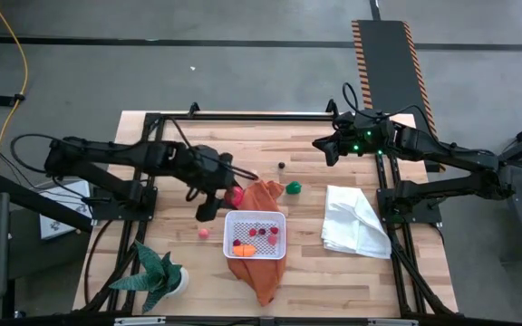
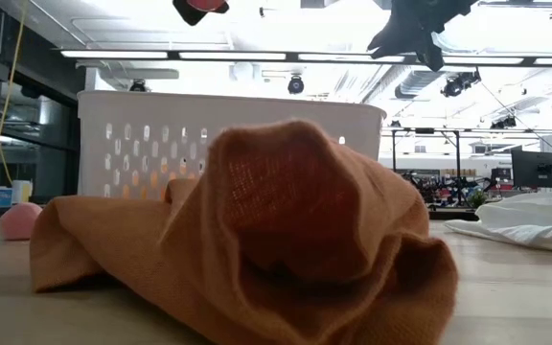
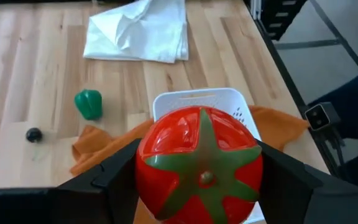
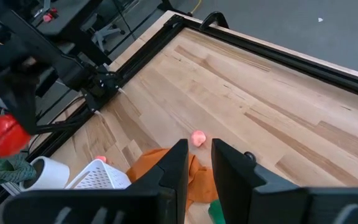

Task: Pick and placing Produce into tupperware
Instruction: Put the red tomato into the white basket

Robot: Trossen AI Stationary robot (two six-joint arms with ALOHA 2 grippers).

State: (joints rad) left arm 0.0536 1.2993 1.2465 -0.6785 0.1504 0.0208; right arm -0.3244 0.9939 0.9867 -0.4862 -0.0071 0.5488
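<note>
You are in the carry step: the left gripper (image 1: pixel 228 192), left of centre in the high view, is closed around a round red plastic tomato with a green star top (image 3: pixel 199 163), just beside the white perforated plastic container (image 1: pixel 256 234). Next, bring it above the container and release. The right gripper (image 1: pixel 326 146), nearly closed and empty, waits at upper right.

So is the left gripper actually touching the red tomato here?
Touching. In the left wrist view the left gripper's dark fingers press against both sides of the red tomato, with no gap showing, above the tupperware.
</note>
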